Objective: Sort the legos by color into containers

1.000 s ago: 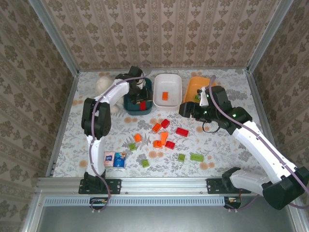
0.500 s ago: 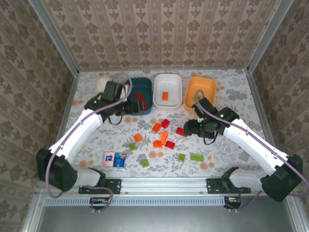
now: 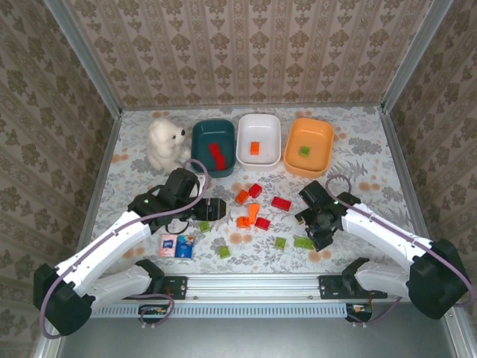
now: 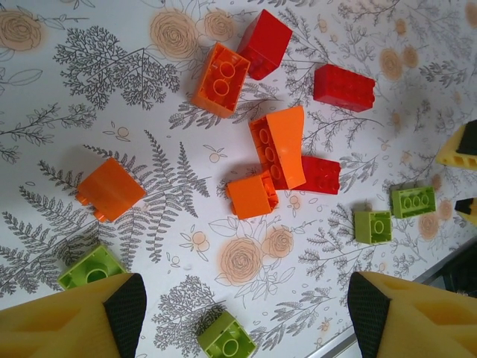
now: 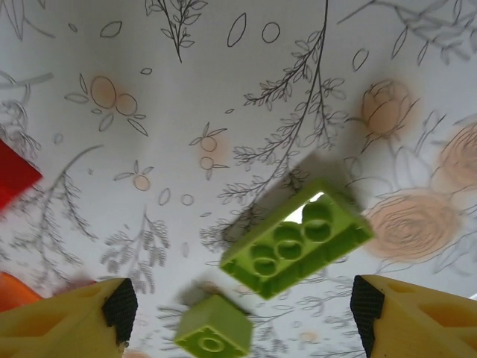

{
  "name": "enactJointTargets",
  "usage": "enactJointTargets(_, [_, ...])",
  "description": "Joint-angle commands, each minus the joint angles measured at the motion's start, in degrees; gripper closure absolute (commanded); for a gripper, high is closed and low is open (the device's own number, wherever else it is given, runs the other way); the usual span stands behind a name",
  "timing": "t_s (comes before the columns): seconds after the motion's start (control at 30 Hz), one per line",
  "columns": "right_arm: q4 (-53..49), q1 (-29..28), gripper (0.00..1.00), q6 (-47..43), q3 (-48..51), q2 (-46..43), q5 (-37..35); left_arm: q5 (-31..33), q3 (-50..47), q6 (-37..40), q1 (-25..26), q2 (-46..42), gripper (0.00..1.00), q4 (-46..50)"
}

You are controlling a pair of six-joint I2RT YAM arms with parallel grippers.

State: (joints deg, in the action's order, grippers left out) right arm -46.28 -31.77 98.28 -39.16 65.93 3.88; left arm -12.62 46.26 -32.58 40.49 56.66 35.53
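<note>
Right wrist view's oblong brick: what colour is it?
The oblong brick is lime green; right wrist view shows it best.

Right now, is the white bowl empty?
No, one orange lego lies inside the white bowl.

No lettering can be read anywhere (the blue-and-pink packet [image 3: 177,245] is too small to make out)

I see a white plush bear [image 3: 165,142] sitting upright at the far left of the flowered tablecloth [image 3: 358,149], and a flat blue-and-pink packet [image 3: 177,245] lying near my edge, patterned wallpaper [image 3: 246,52] behind
</note>
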Motion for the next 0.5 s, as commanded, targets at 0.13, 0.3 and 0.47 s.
enactJointTargets(0.13, [2.2,-2.8,0.22,20.7,5.0,-1.7,2.7,1.1,1.5,1.5,0.5,-2.2,0.25,0.8])
enactJointTargets(0.3, [1.7,-3.9,0.21,24.1,7.1,-4.0,1.4,1.4,1.2,1.6,0.4,-2.9,0.25,1.0])
enactJointTargets(0.47, [9.9,-3.4,0.23,25.0,9.3,0.1,1.4,1.5,1.1,1.4,0.4,-2.9,0.25,0.7])
